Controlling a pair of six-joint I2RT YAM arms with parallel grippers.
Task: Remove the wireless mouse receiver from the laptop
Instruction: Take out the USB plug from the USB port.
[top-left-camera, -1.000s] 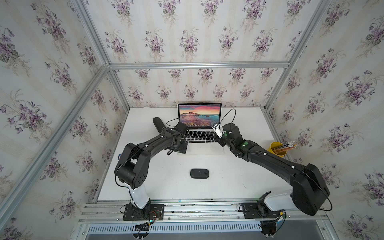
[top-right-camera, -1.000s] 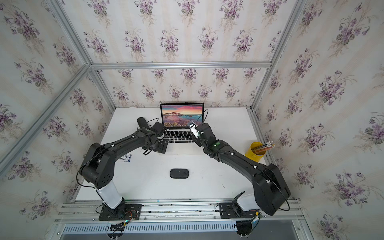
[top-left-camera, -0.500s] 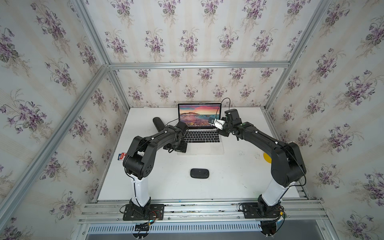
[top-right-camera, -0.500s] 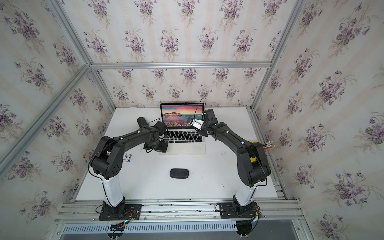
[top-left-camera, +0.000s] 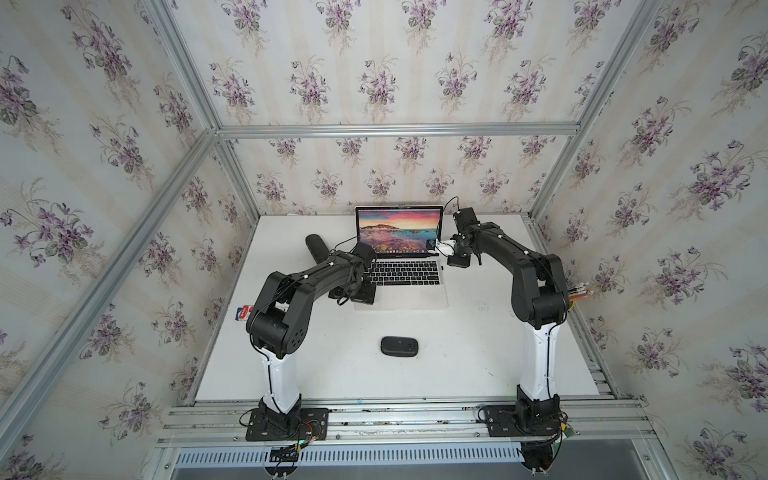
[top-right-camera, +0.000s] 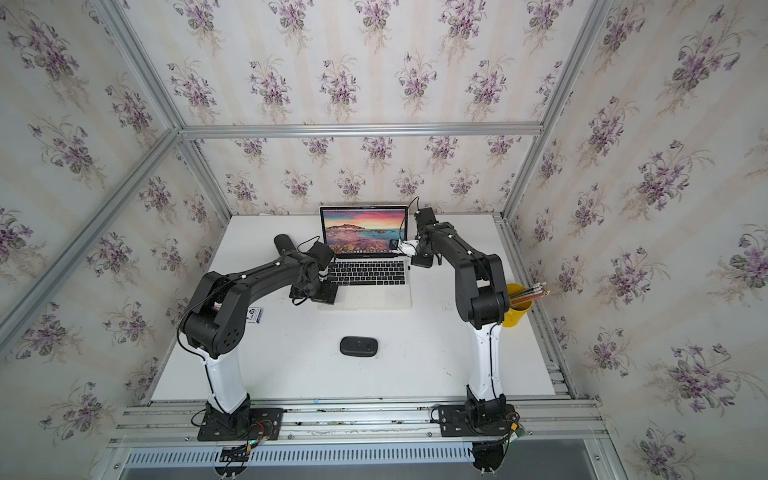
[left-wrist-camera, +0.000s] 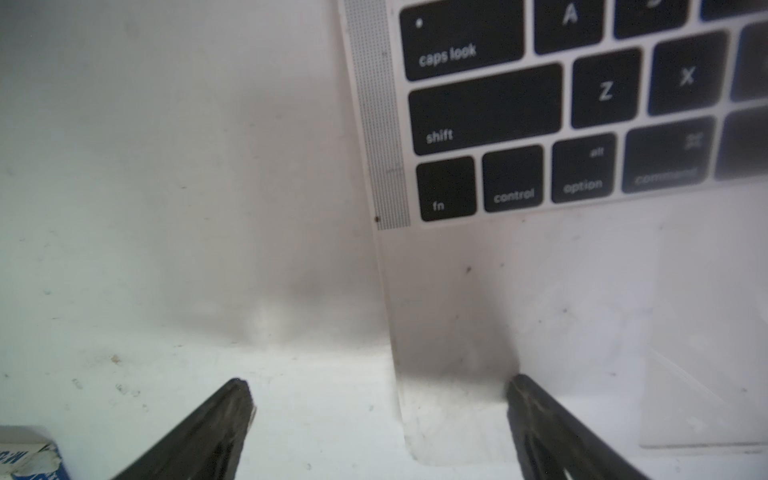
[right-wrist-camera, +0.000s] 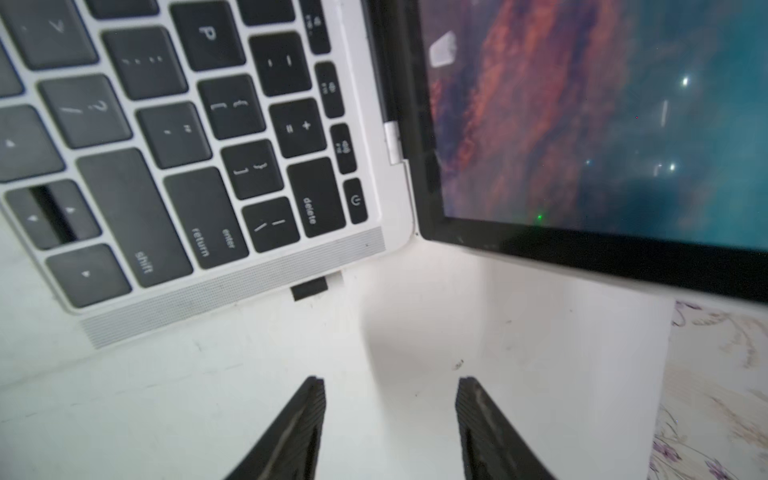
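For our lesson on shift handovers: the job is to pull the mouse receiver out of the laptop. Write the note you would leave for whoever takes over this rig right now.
Left end effector: open, empty, astride the front left edge of the laptop.
Right end effector: open, empty, over the table, just short of the receiver.
Receiver: plugged into the laptop's right edge, near the hinge.
Done: approach only.
Left to do: close the right end effector on the receiver and pull it straight out.

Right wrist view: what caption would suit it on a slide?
Open right gripper hovers short of the wireless mouse receiver plugged into the laptop.
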